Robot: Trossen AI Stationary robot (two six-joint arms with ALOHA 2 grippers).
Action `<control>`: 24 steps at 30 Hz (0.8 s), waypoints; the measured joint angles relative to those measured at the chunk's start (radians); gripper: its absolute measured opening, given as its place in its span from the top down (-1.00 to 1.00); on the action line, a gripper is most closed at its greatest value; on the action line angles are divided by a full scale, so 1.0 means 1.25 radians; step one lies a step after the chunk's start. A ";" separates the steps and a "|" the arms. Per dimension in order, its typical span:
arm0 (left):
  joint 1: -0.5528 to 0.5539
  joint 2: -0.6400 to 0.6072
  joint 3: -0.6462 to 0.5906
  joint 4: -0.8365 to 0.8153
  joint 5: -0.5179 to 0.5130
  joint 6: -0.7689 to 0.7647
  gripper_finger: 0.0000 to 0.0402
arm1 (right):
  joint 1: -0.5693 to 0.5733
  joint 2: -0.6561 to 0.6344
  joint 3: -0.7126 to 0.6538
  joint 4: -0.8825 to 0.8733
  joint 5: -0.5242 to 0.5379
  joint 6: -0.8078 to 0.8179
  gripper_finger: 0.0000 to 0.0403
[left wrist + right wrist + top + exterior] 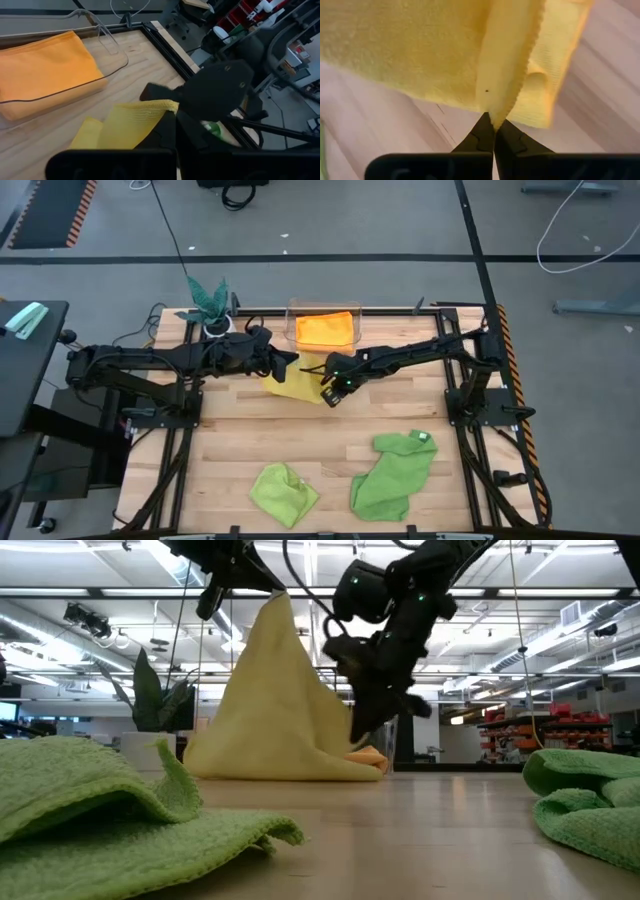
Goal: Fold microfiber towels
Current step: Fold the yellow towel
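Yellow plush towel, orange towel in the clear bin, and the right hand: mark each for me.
Yellow plush towel [270,710]: low view, middle of the draped cloth.
Orange towel [326,329]: high view, centre of its folded top.
Right hand [493,131]: right wrist view, fingertips pinching the yellow edge.

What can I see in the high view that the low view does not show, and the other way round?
Only the high view shows the orange towel lying in the clear bin, and all of the lime green towel and the mid-green towel with its white tag.

Only the low view shows that the yellow towel hangs like a tent, its top lifted and its lower edge on the table.

Both show the left gripper and the right gripper shut on the yellow towel, and the plant.
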 joint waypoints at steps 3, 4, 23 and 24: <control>0.000 0.000 0.000 0.002 0.000 0.000 0.99 | 0.000 -0.043 0.000 -0.029 0.029 -0.032 0.99; 0.000 0.000 0.000 0.002 0.000 0.000 0.99 | 0.000 -0.062 0.000 -0.035 0.038 -0.043 0.99; -0.005 -0.011 0.090 -0.018 0.001 0.080 0.99 | -0.005 -0.436 0.000 -0.339 0.222 -0.142 1.00; -0.004 -0.011 0.109 -0.039 0.000 0.089 0.99 | -0.005 -0.454 0.000 -0.339 0.226 -0.147 1.00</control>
